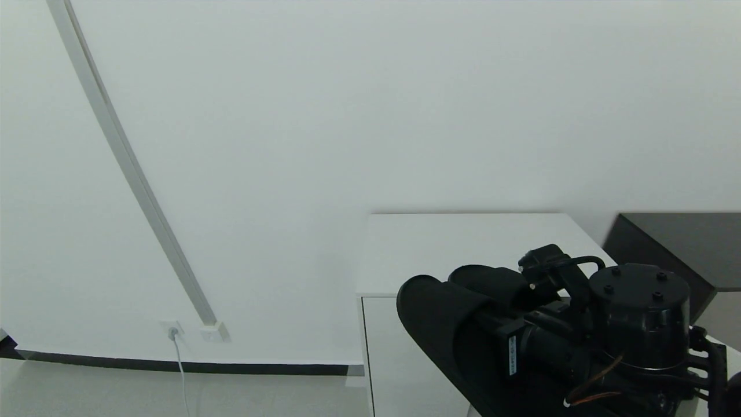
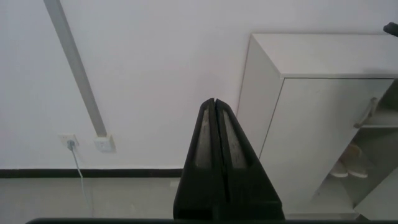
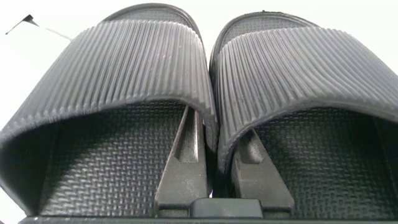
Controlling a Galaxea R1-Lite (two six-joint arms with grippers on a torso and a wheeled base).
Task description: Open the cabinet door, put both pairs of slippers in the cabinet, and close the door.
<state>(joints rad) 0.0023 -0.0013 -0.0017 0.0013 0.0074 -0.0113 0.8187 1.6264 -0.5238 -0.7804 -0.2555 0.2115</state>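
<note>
A pair of black ribbed slippers point(image 3: 149, 68) hangs side by side from my right gripper point(image 3: 217, 168). One finger sits inside each slipper, and they pinch the two adjoining side walls together. In the head view the black slippers point(image 1: 446, 318) are held in front of the white cabinet point(image 1: 463, 243), at about the height of its top. My left gripper point(image 2: 214, 109) is shut and empty, off to the left of the cabinet point(image 2: 261, 106). On the cabinet's front is a handle point(image 2: 367, 112). A pale pair of slippers point(image 2: 349, 163) lies on a shelf inside.
A white wall stands behind, with a slanted cable duct point(image 1: 124, 156) running down to a socket and cord point(image 1: 173, 333). A dark piece of furniture point(image 1: 677, 243) stands right of the cabinet. The floor to the cabinet's left is bare.
</note>
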